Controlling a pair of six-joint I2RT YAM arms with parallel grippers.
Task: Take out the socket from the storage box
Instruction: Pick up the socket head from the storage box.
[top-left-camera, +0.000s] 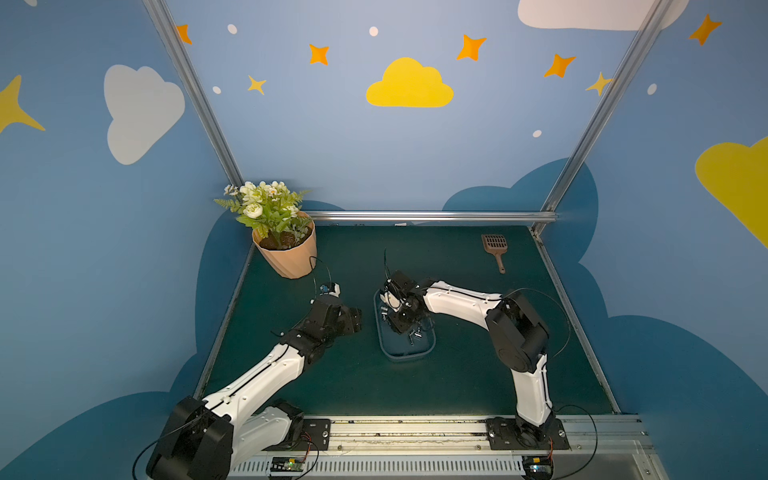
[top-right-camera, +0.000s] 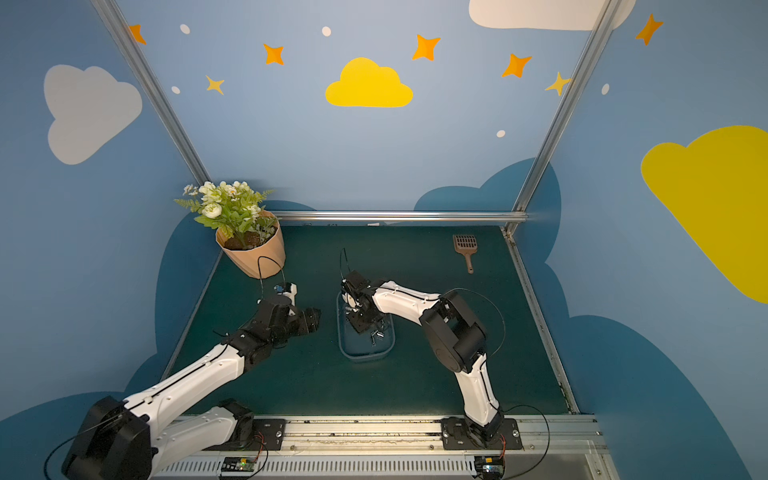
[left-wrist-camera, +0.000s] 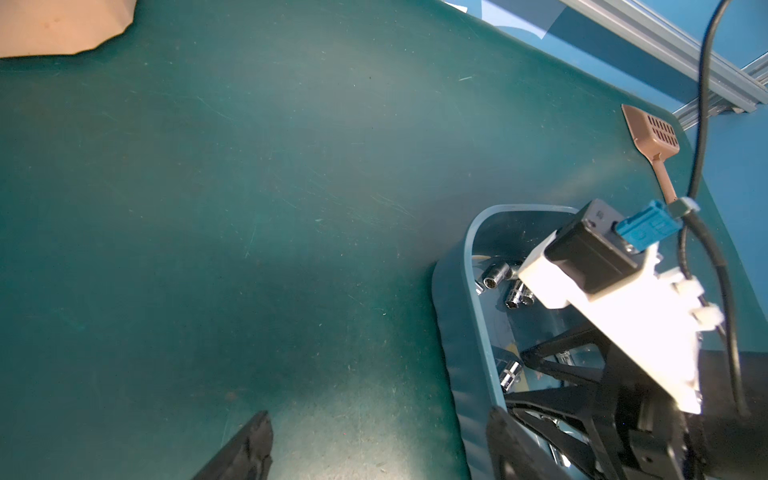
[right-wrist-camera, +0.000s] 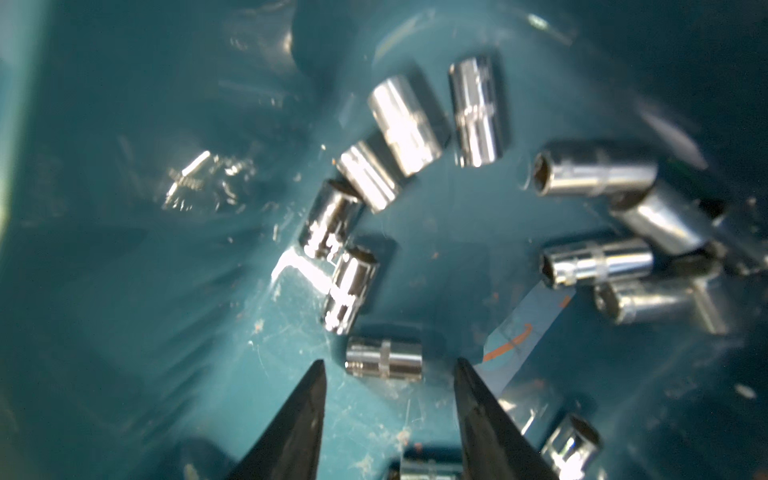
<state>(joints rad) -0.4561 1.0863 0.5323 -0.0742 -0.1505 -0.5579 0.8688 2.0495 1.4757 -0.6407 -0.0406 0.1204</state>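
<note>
1. Your target is the short, shiny chrome steel socket with a ridged band round its middle (right-wrist-camera: 384, 358). It lies on its side on the floor of the shallow, see-through bluish plastic storage box (top-left-camera: 409, 356), which sits mid-way across the dark green surface (top-left-camera: 332, 386).
2. Your right jaws are open and down inside the box, one tip on each side of that socket. There is a visible gap on both sides, and nothing is gripped.
3. Your left jaws are spread wide and empty, over bare surface just beside the box wall.
4. Expect the socket to be rigid and dense for its size. Its polished skin looks slippery, and its round body will probably roll if you nudge it off-centre.
5. The tips line up with its two flat ends. Those ends should seat more steadily than the curved wall, so keep it centred between the tips and squeeze firmly. It should not crush.
6. Watch the neighbouring chrome sockets (right-wrist-camera: 351, 286). One lies close by, and another shows between the jaws nearer the wrist.
7. The thin box looks light, so a dragging tip could shift it.
</note>
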